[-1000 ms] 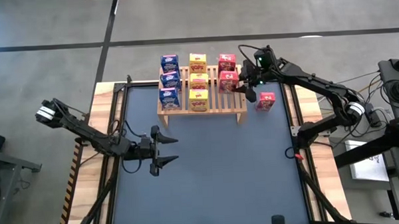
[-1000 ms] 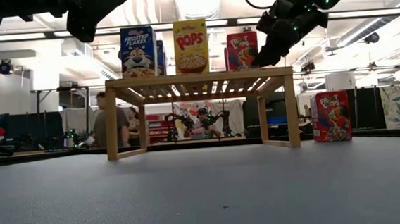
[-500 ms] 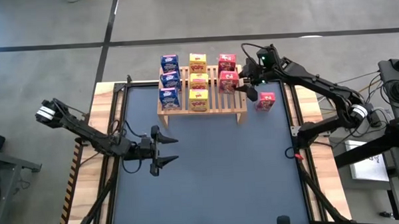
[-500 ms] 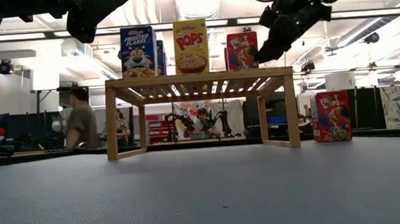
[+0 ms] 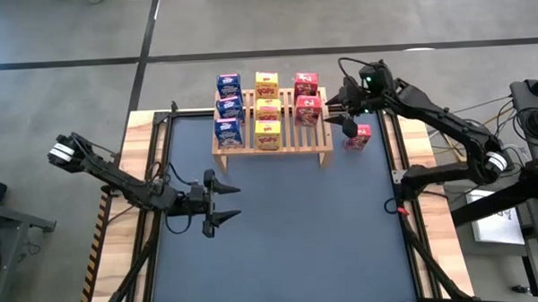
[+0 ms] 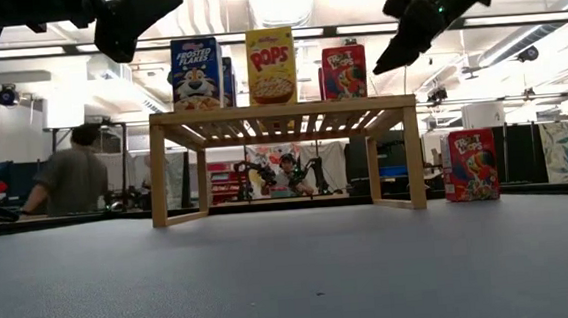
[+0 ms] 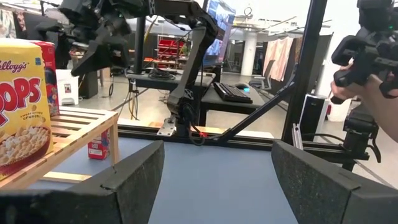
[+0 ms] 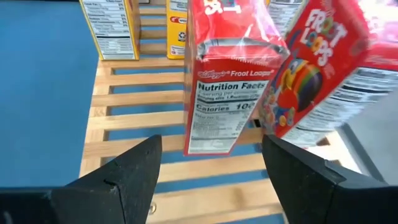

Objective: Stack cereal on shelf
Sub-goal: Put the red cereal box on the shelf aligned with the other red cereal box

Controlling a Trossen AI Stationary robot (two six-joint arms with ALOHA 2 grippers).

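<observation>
The shelf (image 5: 271, 142) stands at the 12 o'clock end of the blue table (image 5: 281, 240). On its slats sit eight cereal boxes in three columns: three blue boxes (image 5: 228, 108) at the 9 o'clock side, three yellow boxes (image 5: 267, 109) in the middle, and two red boxes (image 5: 307, 98) at the 3 o'clock side. The third red box (image 5: 358, 136) stands upright on the table just off the shelf's 3 o'clock end, apart from it.

The right gripper (image 5: 342, 110) hangs above the shelf's 3 o'clock edge, between the red boxes on the slats and the lone red box, its fingers spread and holding nothing. The right wrist view looks down past those fingers at the red boxes on the slats.

The left gripper (image 5: 224, 207) waits over the table toward 7 o'clock from the shelf, well apart from it, fingers spread and empty.

In the low view a person (image 6: 65, 179) is in the room behind the table
</observation>
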